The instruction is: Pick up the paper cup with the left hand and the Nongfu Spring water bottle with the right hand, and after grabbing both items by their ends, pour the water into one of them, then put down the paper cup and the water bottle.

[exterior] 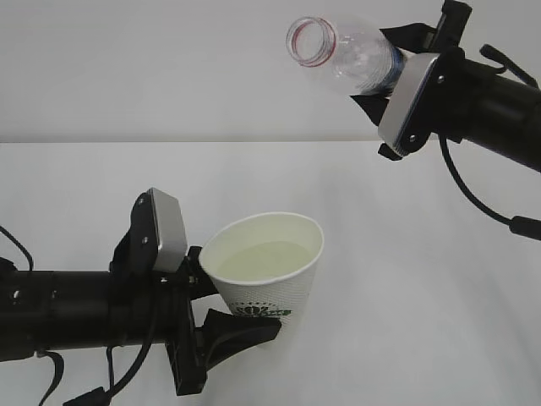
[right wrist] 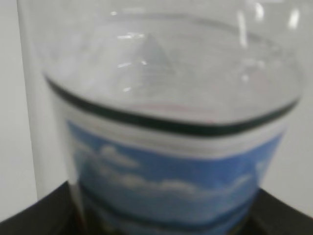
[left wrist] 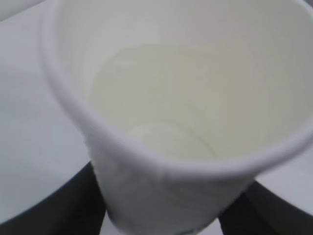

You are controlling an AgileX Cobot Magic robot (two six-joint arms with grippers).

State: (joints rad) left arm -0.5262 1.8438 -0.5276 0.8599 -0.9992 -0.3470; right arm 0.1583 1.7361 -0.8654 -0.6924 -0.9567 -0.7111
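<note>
**Cup filled, bottle tipped at upper right**

Your paper cup [exterior: 269,275], lower centre, holds water [exterior: 266,258]; the left hand [exterior: 221,309] pinches its side. At upper right your right hand [exterior: 390,72] clamps the tilted Nongfu Spring water bottle [exterior: 347,49].

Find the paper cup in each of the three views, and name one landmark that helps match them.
Exterior view: cup at lower centre, held by the left tool.
Left wrist view: cup fills the picture, seen from above its rim.
Right wrist view: not in it; only the bottle shows.
Shared landmark: the water inside the cup, in the exterior and left wrist views.
</note>
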